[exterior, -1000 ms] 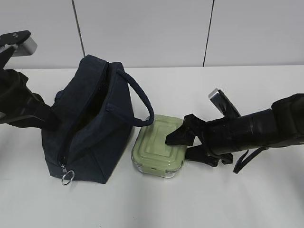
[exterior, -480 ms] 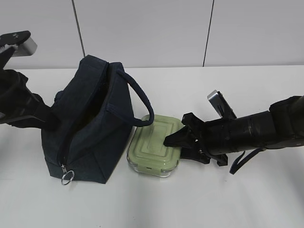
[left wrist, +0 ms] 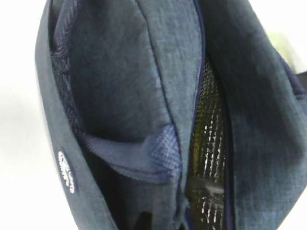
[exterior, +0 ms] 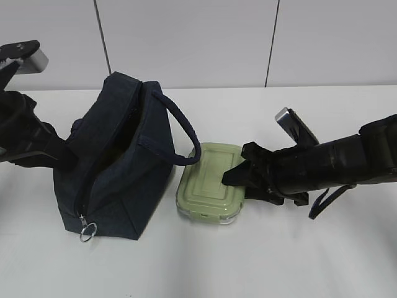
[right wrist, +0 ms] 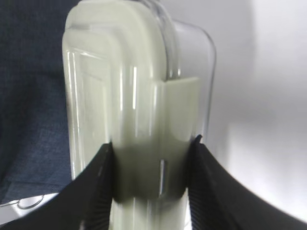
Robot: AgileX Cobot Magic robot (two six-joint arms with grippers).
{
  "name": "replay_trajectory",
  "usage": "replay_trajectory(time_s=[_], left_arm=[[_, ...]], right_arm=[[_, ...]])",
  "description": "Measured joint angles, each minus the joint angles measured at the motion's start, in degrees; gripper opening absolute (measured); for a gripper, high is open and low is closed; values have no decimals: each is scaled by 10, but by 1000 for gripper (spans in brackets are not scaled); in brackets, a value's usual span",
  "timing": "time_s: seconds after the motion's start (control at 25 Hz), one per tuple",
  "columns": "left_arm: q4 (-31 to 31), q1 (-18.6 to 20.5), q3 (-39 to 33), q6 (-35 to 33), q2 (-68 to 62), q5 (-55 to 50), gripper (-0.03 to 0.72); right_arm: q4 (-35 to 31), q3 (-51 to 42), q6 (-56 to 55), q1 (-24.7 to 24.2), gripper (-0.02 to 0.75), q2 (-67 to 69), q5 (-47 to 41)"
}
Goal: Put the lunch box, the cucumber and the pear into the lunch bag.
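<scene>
The lunch box [exterior: 208, 180], clear glass with a pale green ribbed lid, sits just right of the lunch bag [exterior: 118, 180], close to its side. My right gripper [exterior: 239, 177] is shut on the box's right end. In the right wrist view my gripper [right wrist: 152, 143] pinches the lunch box [right wrist: 120, 96] across lid and glass. The navy bag stands with its top zipper open. My left arm reaches its left wall and the gripper holds the rim, fingers hidden by fabric. The left wrist view shows the lunch bag [left wrist: 120, 72] and its silver lining [left wrist: 208, 143]. The cucumber and pear are out of view.
The bag's loop handle [exterior: 183, 130] arches over toward the lunch box. The silver ring pull [exterior: 88, 232] hangs at the bag's front corner. White table [exterior: 310, 261] lies in front and to the right, with a wall behind.
The lunch box slid left toward the bag, then moved back right and slightly up with my right gripper on it. The left arm and bag have not moved.
</scene>
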State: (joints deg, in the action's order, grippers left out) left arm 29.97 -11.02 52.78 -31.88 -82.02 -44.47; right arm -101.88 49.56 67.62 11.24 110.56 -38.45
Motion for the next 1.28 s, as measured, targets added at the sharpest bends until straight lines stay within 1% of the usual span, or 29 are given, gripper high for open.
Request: replay_trajectory(time_s=[0.08, 0.28, 0.6, 0.92, 1.08, 1.2, 1.28], left_arm=[[0, 0, 0, 0, 0, 0, 1], [-1, 0, 0, 0, 0, 0, 1], [-2, 0, 0, 1, 0, 1, 1], [-3, 0, 0, 1, 0, 0, 1], [-3, 0, 0, 1, 0, 0, 1], [-3, 0, 0, 1, 0, 0, 1], [-3, 0, 0, 1, 0, 0, 1]], right_arm=[[12, -2, 2, -4, 306, -17, 22], [44, -4, 3, -27, 306, -58, 28], [72, -5, 3, -30, 305, -131, 15], [102, -6, 3, -30, 305, -225, 43], [152, -6, -27, -32, 302, -251, 84], [195, -10, -65, -46, 302, -252, 87], [205, -12, -74, -57, 301, -252, 82]])
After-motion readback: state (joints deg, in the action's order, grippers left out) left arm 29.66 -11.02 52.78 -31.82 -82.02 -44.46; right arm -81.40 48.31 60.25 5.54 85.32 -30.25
